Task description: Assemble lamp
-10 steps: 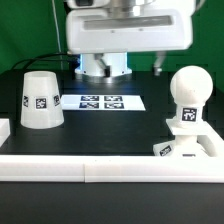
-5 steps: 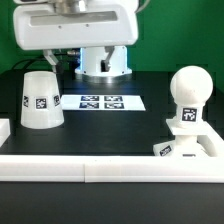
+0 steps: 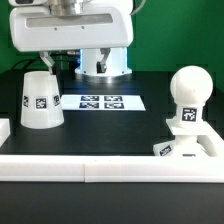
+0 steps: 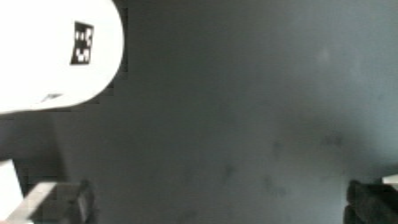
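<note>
The lamp shade (image 3: 40, 98), a white truncated cone with a square tag, stands on the black table at the exterior view's left. It also shows at the edge of the wrist view (image 4: 54, 55). The round bulb (image 3: 187, 92) stands upright on its stem in the low blocky base (image 3: 188, 148) at the exterior view's right. My gripper (image 4: 214, 200) is open and empty, with only bare table between its fingers (image 4: 54, 200). Its white body (image 3: 70, 25) hangs high, above and just in front of the shade. The fingertips are apart from the shade.
The marker board (image 3: 100, 102) lies flat mid-table, in front of the white robot pedestal (image 3: 103, 62). A low white rail (image 3: 90, 168) runs along the table's front edge. A green backdrop stands behind.
The gripper has moved toward the exterior view's left, from above the marker board to above the shade. The lamp parts have not moved.
</note>
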You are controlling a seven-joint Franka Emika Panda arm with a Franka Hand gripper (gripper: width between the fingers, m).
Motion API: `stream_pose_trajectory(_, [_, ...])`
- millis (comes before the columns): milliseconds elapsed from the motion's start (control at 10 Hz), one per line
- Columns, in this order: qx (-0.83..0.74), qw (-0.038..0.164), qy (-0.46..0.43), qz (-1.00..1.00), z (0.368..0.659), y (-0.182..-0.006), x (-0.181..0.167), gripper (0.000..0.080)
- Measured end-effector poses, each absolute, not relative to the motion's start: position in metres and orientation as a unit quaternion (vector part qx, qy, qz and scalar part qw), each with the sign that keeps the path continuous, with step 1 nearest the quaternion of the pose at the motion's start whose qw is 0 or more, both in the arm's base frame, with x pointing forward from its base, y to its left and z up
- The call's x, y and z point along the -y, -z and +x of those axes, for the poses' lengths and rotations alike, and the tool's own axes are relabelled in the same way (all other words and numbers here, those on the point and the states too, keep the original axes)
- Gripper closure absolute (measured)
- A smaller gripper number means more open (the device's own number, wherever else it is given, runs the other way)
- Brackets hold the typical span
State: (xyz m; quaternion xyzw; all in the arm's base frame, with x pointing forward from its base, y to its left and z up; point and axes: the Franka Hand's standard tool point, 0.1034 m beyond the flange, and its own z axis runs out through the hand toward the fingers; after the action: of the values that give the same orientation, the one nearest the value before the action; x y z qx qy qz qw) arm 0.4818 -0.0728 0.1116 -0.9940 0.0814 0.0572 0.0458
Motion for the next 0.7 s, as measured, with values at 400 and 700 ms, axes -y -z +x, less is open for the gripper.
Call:
stream_pose_trajectory(400, [-0.047, 0.045, -0.051, -0.997, 0.436, -0.11, 0.087, 0.0101])
stream_pose_trajectory(700, [-0.049, 0.05, -0.045, -0.997, 0.423, -0.118, 0.087, 0.0101])
